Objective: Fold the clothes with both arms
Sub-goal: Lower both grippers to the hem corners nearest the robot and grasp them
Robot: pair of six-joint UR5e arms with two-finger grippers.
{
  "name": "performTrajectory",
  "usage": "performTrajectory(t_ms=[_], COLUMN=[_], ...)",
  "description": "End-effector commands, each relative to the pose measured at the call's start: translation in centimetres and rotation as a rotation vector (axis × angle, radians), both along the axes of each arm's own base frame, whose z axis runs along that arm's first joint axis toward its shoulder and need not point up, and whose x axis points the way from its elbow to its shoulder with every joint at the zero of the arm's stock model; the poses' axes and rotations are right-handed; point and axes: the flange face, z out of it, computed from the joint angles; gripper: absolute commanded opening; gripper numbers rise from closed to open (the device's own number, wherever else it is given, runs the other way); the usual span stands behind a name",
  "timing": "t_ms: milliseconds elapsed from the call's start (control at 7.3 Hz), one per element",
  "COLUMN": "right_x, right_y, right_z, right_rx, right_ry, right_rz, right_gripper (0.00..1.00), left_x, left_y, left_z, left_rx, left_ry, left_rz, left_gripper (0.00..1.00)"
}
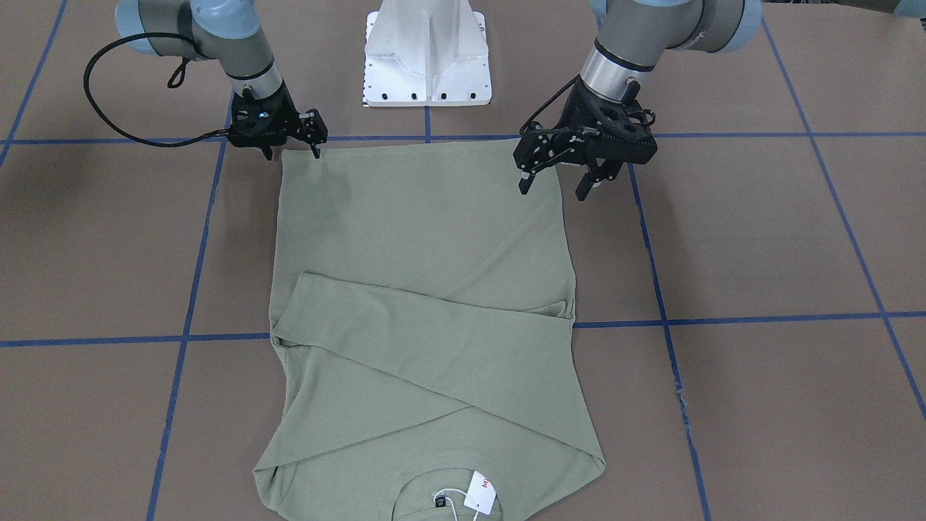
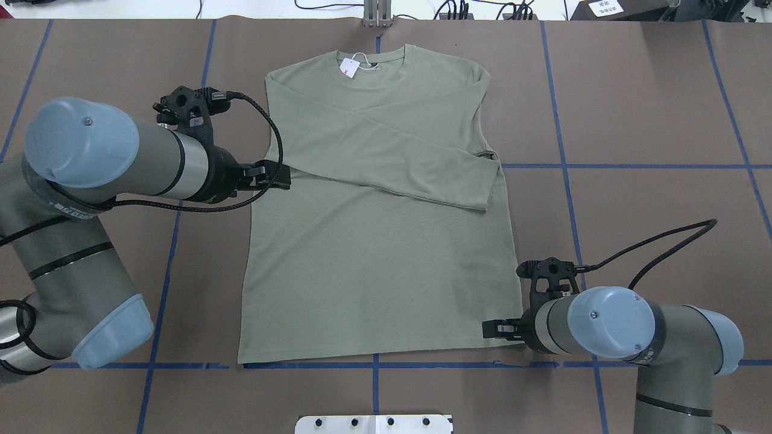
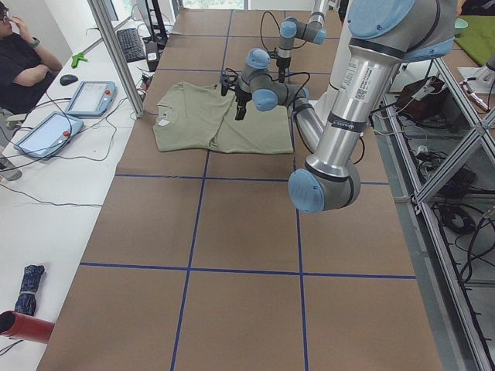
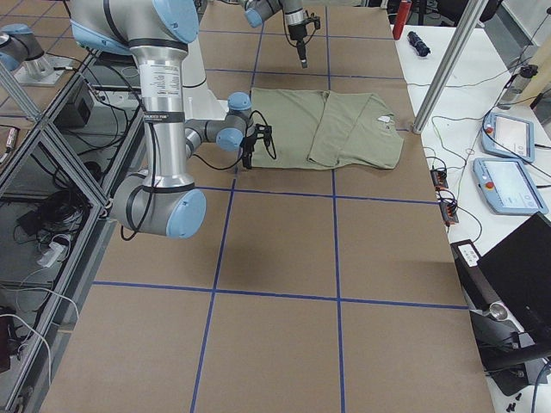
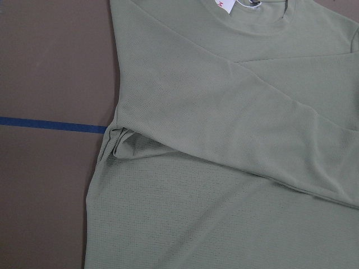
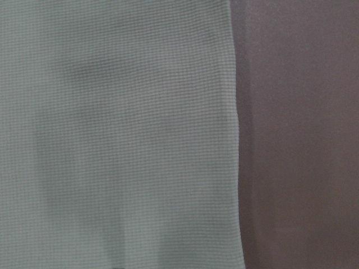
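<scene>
Overhead exterior showed right gripper (image 2: 490, 329) low at the shirt (image 2: 374, 271) hem corner, fingers spread, and left gripper (image 2: 282, 175) also spread, higher, mid-edge; judged it should reach the opposite hem corner before both pinch.

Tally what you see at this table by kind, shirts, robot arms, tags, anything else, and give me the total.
Shirt: 1
Robot arms: 2, left arm and right arm
Hang tag: 1
White pedestal base: 1
Total: 5
</scene>
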Motion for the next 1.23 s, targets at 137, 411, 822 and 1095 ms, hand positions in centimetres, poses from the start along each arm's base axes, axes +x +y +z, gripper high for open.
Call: performTrajectory(t_ms=[137,411,822,1095], right_x=[-0.29,-0.07,0.03,0.23], right_y=[0.00,-0.03,0.03,0.00], right_z=[0.58,1.16,0.97,0.37], right_rx=[-0.009,-0.012,-0.024,-0.021], right_ry=[0.026,0.038,0.030,0.019], right_rz=[-0.005,-0.003,-0.013,-0.011], right_gripper=[0.88,0.84,0.20,0.00], left_x=[-0.02,-0.03,-0.02,0.01], left_y=[0.02,0.02,0.04,0.01], left_z=[-0.10,-0.01,-0.01,0.13], left_rx=[0.001,0.000,0.000,-0.001], left_ry=[0.002,0.000,0.001,-0.002], left_rz=[0.000,0.000,0.001,0.002], left_gripper=[1.00,1.00,1.00,1.00])
